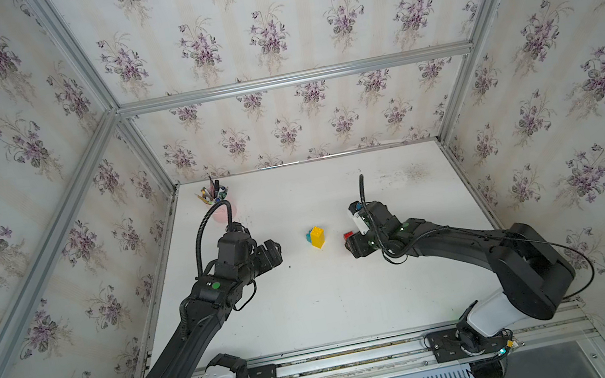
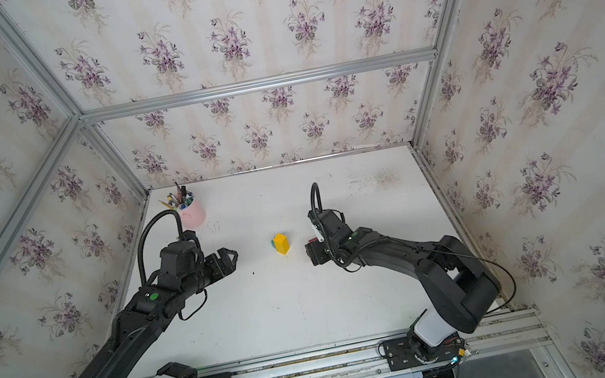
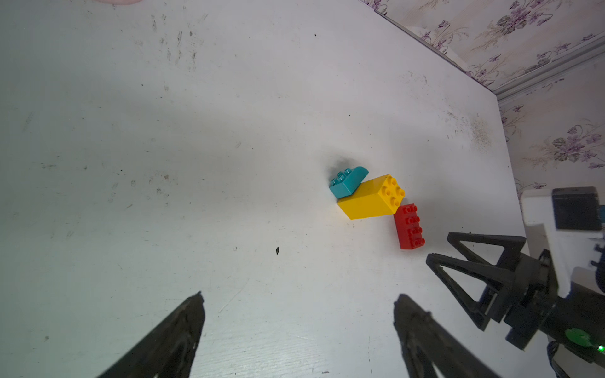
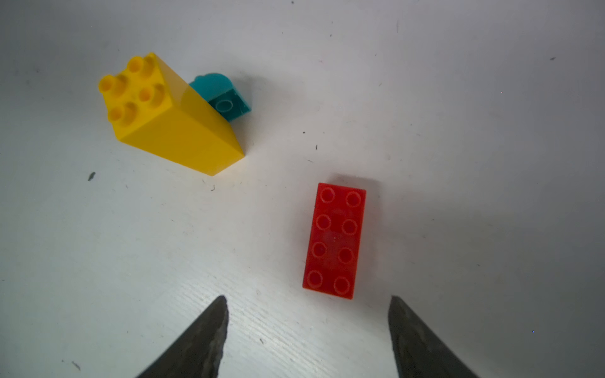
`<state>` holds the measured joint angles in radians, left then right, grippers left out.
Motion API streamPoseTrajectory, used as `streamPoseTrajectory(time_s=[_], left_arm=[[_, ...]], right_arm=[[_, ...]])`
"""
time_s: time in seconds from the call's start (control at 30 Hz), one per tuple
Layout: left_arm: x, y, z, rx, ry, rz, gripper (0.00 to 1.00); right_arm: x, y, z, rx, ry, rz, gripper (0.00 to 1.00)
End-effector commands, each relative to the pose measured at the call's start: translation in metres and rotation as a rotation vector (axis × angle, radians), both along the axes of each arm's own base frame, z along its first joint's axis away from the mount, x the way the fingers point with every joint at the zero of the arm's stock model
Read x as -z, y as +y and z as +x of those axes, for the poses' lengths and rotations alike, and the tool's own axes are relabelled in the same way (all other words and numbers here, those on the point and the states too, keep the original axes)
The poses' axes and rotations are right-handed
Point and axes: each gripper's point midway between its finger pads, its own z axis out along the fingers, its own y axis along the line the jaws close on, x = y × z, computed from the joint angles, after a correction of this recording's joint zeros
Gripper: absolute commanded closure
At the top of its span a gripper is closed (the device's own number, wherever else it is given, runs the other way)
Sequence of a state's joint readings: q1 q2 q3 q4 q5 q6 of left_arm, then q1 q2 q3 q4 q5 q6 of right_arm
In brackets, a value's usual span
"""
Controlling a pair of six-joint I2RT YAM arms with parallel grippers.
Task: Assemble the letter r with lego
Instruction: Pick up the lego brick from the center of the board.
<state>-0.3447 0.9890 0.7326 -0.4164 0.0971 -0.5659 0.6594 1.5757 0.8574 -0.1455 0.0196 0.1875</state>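
while the left end effector (image 3: 298,297) hangs released at left, yellow stack (image 3: 370,198) stands mid worktop (image 1: 312,302), teal brick (image 3: 343,187) against its base; red brick (image 4: 334,240) lies flat just right, untouched, before the released right end effector (image 4: 308,297).
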Motion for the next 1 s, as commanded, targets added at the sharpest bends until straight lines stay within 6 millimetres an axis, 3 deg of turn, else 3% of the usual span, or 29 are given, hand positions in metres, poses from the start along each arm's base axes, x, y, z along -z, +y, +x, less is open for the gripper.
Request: streamPoseTrajectory(time_s=[0.0, 0.13, 0.33, 0.73, 0.97], left_arm=[[-0.001, 0.002, 0.003, -0.012, -0.012, 0.008, 0.08], [0.002, 0.003, 0.002, -0.011, -0.002, 0.014, 0.08], [0.007, 0.003, 0.002, -0.016, 0.011, 0.018, 0.08], [0.011, 0.006, -0.001, -0.024, 0.03, 0.028, 0.07], [0.013, 0.007, -0.002, -0.025, 0.031, 0.033, 0.07]], right_arm=[[0.011, -0.009, 0.008, 0.038, -0.014, -0.097, 0.26], [0.017, -0.018, 0.019, 0.092, -0.039, -0.157, 0.3], [0.027, -0.005, 0.022, 0.054, -0.011, -0.138, 0.36], [0.039, -0.003, 0.035, 0.051, -0.007, -0.198, 0.49], [0.038, -0.003, 0.031, 0.023, 0.006, -0.204, 0.65]])
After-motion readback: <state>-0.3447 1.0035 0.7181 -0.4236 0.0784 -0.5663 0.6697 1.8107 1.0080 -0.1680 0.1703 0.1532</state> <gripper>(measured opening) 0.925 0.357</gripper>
